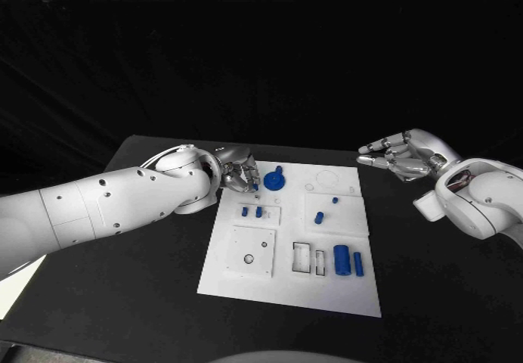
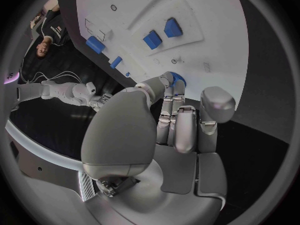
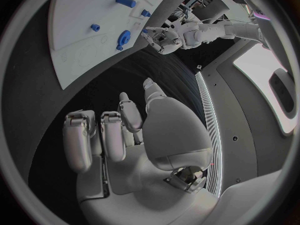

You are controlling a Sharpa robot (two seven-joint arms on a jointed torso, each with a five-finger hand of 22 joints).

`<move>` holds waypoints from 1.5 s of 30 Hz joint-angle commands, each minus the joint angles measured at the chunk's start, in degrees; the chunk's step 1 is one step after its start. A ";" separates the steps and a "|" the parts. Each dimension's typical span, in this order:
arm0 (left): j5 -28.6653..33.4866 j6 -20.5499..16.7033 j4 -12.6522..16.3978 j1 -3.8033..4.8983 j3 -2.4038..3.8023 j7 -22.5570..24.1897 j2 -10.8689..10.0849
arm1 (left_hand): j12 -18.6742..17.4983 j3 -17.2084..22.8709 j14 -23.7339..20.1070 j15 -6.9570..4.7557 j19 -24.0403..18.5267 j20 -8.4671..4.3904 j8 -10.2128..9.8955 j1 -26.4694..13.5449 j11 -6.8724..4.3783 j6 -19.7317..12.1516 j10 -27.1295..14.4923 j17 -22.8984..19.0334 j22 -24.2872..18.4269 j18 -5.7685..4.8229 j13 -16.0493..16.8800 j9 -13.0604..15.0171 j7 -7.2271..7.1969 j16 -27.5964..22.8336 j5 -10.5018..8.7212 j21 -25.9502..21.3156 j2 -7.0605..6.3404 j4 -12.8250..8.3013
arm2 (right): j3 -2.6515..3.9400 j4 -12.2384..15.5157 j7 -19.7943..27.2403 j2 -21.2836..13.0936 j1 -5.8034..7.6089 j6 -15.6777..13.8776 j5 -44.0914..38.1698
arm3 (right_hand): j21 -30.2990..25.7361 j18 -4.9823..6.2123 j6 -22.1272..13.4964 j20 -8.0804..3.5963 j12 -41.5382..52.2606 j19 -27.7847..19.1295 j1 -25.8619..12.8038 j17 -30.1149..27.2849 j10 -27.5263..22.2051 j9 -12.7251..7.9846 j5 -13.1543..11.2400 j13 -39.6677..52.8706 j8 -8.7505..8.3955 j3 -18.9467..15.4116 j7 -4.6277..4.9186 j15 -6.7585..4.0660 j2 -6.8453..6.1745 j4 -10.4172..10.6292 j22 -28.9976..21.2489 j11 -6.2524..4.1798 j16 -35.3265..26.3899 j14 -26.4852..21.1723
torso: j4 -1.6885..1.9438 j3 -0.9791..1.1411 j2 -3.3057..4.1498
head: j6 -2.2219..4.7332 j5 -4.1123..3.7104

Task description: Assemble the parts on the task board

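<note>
Partly, the left hand (image 1: pixel 238 176) hides a blue part (image 1: pixel 275 181) at its fingertips.

A matt white task board (image 1: pixel 327 291) carrying smooth blue plastic parts (image 1: pixel 342 259) lies on a dull black surface (image 1: pixel 131 302), beside glossy white arms (image 1: pixel 109 200) with satin silver metallic hands (image 1: pixel 397 157).
</note>
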 commanded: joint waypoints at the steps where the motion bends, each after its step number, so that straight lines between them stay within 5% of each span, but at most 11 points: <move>1: 0.58 1.01 -0.31 -0.27 -0.04 -0.16 0.34 | -0.26 -0.31 2.53 0.47 0.54 0.06 -0.37 -0.75 0.05 0.39 0.52 -0.03 -0.09 -0.56 -0.07 0.08 0.00 0.34 0.06 -0.43 -0.01 -0.09 | 0.01 0.06 0.52 -0.02 -0.03 0.03 -0.05 | -0.26 -0.69 0.54 0.38 -0.06 4.29 0.04 9.46 -0.30 0.05 0.36 -0.09 0.17 -0.33 0.03 0.35 0.36 0.10 10.45 -0.16 -0.24 4.60 | -0.02 -0.01 -0.01 | -0.08 -0.12; 45: -1.40 4.19 -1.92 -1.03 -0.31 -1.46 1.72 | -1.02 -0.60 2.45 0.51 0.48 0.13 -0.87 -1.34 0.10 0.35 0.60 -0.29 -0.27 -0.52 -0.08 -0.02 -0.06 0.27 0.02 -0.71 -0.31 0.08 | 0.01 0.00 0.53 0.05 -0.05 0.10 -0.05 | -0.33 -0.66 0.53 0.38 -0.20 4.23 0.20 9.43 -0.42 0.05 0.37 -0.21 0.16 -0.40 0.03 0.35 0.38 0.01 10.31 -0.16 -0.27 4.59 | -0.06 0.03 0.00 | -0.53 0.03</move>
